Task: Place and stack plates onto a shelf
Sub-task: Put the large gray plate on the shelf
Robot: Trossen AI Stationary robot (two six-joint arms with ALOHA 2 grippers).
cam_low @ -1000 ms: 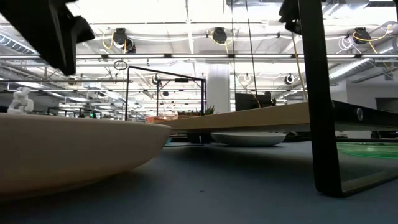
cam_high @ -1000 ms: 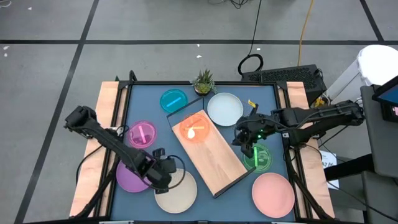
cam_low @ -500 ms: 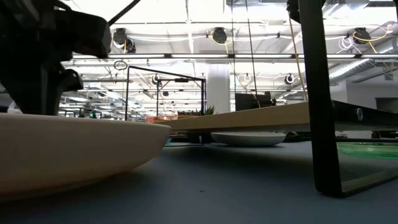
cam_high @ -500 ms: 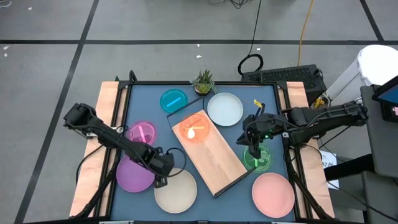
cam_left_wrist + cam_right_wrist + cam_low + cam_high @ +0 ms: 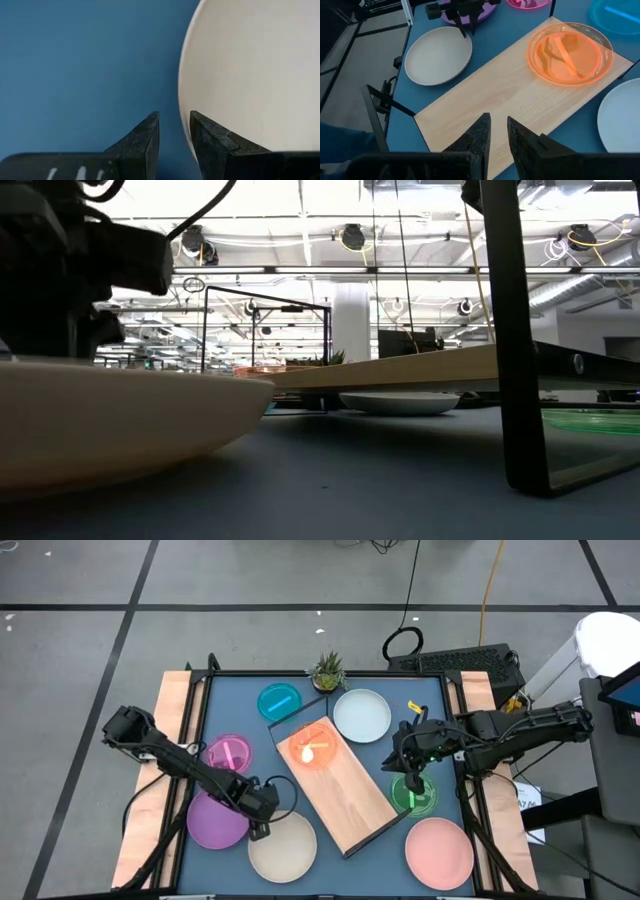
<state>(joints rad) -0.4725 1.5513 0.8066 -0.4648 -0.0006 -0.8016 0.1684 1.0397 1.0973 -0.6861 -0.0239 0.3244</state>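
Observation:
My left gripper point(image 5: 262, 821) points down at the cream plate's point(image 5: 285, 848) far-left rim and is open by a narrow gap point(image 5: 174, 135). One finger point(image 5: 215, 145) stands over the plate point(image 5: 250, 75), the other over bare table. My right gripper point(image 5: 408, 780) is nearly shut point(image 5: 498, 120) and hovers over the green plate's point(image 5: 420, 798) left rim. The wooden shelf point(image 5: 350, 790) lies slanted mid-table and carries the orange plate point(image 5: 313, 749) at its far end. The purple plate point(image 5: 215, 822) lies beside the cream one. My left gripper comes from above at the cream plate's rim point(image 5: 186, 125), one finger on either side of it. Whether a finger touches the rim, I cannot tell. The plate lies flat on the table.
The cyan point(image 5: 279, 700) and magenta point(image 5: 229, 754) plates lie far-left, the pale blue-white plate point(image 5: 362, 714) lies beside the shelf's far end, and the salmon plate point(image 5: 439, 851) lies near-right. A small plant point(image 5: 328, 670) stands at the far edge. The shelf's black legs point(image 5: 515, 330) rise near the low camera.
My left gripper has moved a little toward the table's left and come down at the cream plate's rim. My right gripper has barely moved and stays over the green plate.

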